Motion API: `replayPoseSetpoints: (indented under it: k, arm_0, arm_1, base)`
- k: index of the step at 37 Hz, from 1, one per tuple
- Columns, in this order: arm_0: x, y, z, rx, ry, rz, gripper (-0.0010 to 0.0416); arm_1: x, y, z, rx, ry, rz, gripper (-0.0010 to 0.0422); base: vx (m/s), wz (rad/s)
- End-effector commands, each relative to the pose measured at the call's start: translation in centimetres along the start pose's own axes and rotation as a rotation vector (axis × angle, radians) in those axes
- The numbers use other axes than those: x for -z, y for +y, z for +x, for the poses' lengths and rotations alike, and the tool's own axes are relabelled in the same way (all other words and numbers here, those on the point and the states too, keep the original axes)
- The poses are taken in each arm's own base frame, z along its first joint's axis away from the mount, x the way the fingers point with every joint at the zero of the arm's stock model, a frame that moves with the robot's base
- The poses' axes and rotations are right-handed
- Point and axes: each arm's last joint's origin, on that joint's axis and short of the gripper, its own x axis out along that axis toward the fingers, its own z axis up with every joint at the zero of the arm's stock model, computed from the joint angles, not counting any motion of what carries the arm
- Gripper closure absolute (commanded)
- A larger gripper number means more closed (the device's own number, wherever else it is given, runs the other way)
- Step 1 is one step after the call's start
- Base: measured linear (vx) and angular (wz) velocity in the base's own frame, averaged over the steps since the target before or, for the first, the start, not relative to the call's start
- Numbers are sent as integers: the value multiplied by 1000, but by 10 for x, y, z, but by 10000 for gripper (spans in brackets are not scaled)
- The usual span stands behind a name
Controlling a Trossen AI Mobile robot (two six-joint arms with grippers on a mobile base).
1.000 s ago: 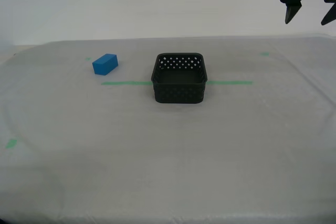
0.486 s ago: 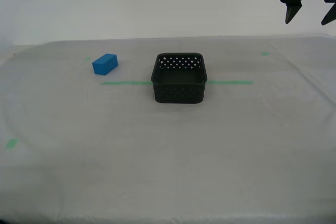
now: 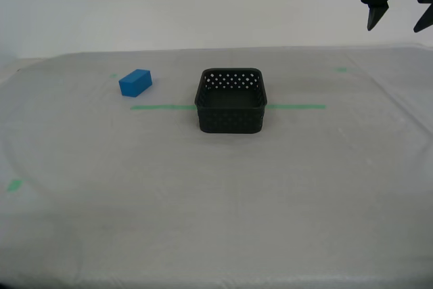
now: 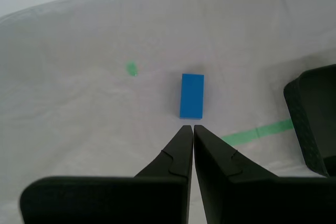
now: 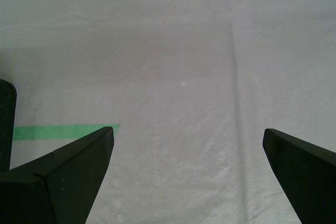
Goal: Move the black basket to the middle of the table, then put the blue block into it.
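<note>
The bench (image 3: 216, 221), a wide slab with rounded corners under pale grey-white sheeting that looks faintly wrinkled and matte, fills most of the exterior view, with a green tape line (image 3: 159, 107) crossing its middle and small green marks scattered about. The black basket (image 3: 231, 100) sits near the centre of that frame, astride the tape line; it is rigid-looking plastic with rounded corners and walls pierced by rows of round holes, open-topped and empty. It appears already placed, so the step in hand is likely fetching the blue block (image 3: 135, 82), which lies on the sheeting in the upper left of the exterior frame, well apart from the basket. My first gripper (image 5: 186, 145) hangs with its jaws wide apart over bare sheeting; I take it for the dark gripper in the exterior view's upper right corner. My second gripper (image 4: 189, 127) looks down just short of the block (image 4: 191, 96) with its jaws pressed together, so they should part before descending. The block is smooth, solid and oblong; closing across its narrow width would probably hold best.
</note>
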Motion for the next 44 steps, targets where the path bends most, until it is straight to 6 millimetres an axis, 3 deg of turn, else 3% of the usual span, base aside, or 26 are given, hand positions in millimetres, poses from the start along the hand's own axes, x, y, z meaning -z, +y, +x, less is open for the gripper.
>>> replayPoseSetpoints:
  k: [1, 9, 22, 27, 44]
  arm_0:
    - [0, 0, 0, -1, -2, -1, 7]
    - [0, 0, 0, -1, -2, -1, 7]
    - [0, 0, 0, -1, -2, -1, 7]
    - [0, 0, 0, -1, -2, -1, 7]
    - [0, 0, 0, -1, -2, -1, 7]
  arm_1:
    - [-3, -4, 7, 15, 18, 15, 412]
    - [-3, -12, 19, 33, 49, 25, 412]
    - [-2, -14, 19, 36, 57, 4, 397]
    - [-2, -15, 19, 38, 57, 8, 340]
    - [-5, -15, 19, 34, 30, 21, 74]
  base:
    - [0, 0]
    - [0, 0]
    - [0, 0]
    - [0, 0]
    - [0, 0]
